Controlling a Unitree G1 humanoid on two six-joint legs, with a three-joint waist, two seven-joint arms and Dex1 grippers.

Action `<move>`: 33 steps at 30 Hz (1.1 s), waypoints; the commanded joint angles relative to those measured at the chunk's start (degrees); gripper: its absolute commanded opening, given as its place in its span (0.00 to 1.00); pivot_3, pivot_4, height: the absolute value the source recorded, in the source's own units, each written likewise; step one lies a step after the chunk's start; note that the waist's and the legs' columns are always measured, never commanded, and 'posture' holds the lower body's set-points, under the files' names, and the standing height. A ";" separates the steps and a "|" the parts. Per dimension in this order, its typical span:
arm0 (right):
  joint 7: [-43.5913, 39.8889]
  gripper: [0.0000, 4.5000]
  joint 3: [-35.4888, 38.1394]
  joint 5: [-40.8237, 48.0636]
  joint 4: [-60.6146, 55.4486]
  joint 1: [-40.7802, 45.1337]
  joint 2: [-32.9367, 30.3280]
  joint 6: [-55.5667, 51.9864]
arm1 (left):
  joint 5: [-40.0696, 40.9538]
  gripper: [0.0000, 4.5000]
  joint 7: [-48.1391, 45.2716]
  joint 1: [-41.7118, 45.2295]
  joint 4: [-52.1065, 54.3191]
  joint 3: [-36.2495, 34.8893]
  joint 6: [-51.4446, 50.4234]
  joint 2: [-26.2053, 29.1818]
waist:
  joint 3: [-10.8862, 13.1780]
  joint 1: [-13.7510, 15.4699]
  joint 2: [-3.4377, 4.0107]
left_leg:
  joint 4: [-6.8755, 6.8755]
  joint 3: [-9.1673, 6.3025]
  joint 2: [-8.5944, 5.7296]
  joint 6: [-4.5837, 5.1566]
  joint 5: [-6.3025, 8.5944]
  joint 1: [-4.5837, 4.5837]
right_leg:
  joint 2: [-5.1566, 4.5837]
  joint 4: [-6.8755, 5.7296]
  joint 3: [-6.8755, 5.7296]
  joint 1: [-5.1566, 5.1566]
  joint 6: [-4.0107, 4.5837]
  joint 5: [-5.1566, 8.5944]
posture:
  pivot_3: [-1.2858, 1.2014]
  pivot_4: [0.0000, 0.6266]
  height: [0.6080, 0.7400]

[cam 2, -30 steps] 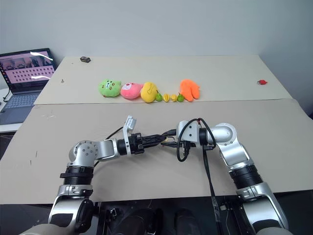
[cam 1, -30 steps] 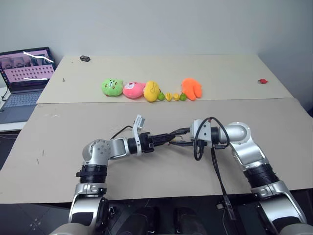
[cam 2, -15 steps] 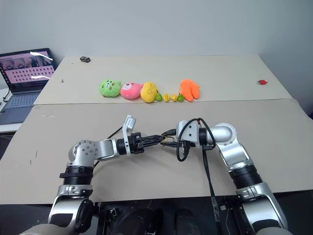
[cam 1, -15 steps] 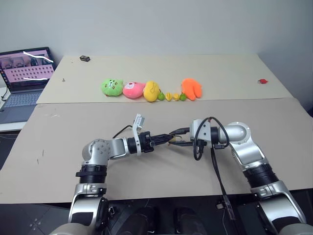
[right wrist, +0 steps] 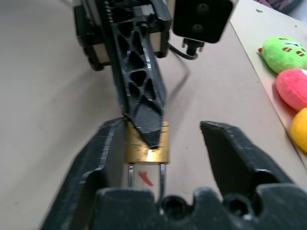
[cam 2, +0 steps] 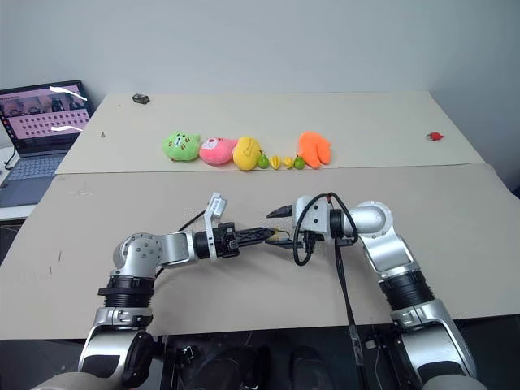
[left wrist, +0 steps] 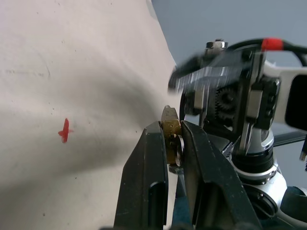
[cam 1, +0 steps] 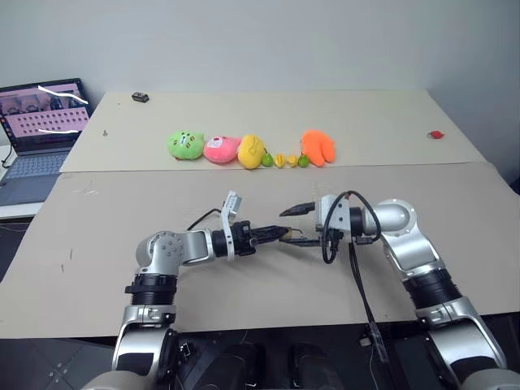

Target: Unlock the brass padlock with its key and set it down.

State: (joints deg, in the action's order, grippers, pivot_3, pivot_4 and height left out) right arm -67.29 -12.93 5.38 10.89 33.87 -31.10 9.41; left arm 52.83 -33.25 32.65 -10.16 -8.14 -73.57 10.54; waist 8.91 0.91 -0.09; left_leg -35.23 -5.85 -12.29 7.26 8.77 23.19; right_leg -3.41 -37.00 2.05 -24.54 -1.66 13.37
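Mid-air handover zone over the near cardboard table (cam 1: 97,268): left gripper (left wrist: 171,143) has its fingers pinched on the brass padlock (right wrist: 147,143), held off the surface between the two arms. Right gripper (right wrist: 163,132) has its fingers spread wide either side of the lock; one finger sits right against the padlock body, the other stands well apart, so it isn't gripping anything. In the right wrist view the thin silver shackle legs hang out of the lock body toward the right gripper's base. Can't tell if the shackle is popped or latched. Key: can't make it out anywhere, too small or hidden.

Status guess: padlock picked up and now solely in the left gripper; unlocking unconfirmed, set-down not done.

Further back, untouched: row of plush toys (cam 1: 186,145) and small toy fruits (cam 1: 280,160), laptop (cam 1: 41,122) far left.
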 commanded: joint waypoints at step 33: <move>-3.01 0.02 3.30 2.74 1.90 1.92 -5.20 -3.41 | 8.57 0.00 5.57 -0.97 6.20 -7.87 -5.50 -1.51 | 0.00 -0.14 0.00 | -0.03 0.01 0.04 0.01 0.01 0.01 | 0.00 0.01 0.00 0.07 0.00 0.00 | 0.52 0.24 1.00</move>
State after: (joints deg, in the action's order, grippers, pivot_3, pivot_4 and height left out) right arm -70.35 -10.68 6.74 15.87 33.58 -36.27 6.97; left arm 60.00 -27.54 30.85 -5.45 -16.01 -79.06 9.38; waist 8.91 0.78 -0.10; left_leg -35.26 -5.84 -12.26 7.26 8.78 23.21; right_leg -3.41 -36.99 2.06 -24.49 -1.66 13.37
